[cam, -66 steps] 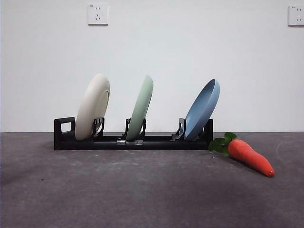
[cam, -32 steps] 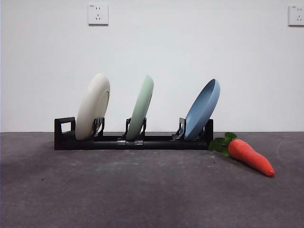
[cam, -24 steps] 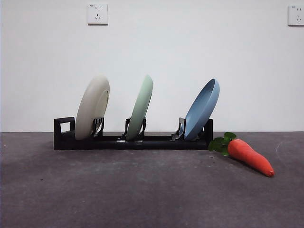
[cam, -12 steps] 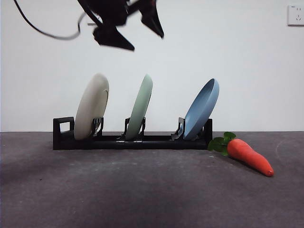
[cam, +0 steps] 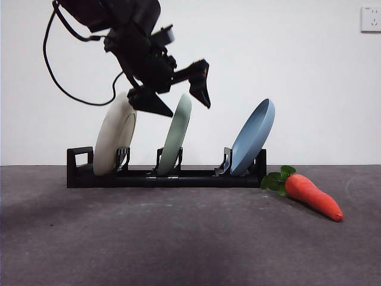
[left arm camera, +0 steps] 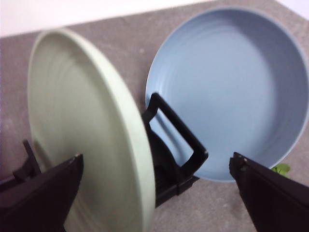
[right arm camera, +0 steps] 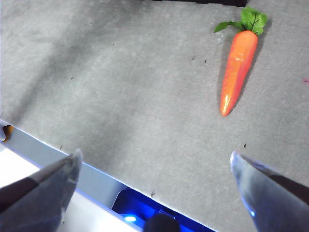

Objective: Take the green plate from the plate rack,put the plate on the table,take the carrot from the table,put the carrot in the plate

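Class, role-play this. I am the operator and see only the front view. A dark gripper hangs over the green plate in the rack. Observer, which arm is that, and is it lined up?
Observer: It is the left gripper. Its wrist view shows open jaws with the rim of the green plate between them.
Operator: What lies beyond that plate?
Observer: The blue plate, with its hollow face turned toward that camera.
Operator: And the other arm?
Observer: The right gripper, jaws open, hangs over an edge of the table. The carrot lies apart from it.
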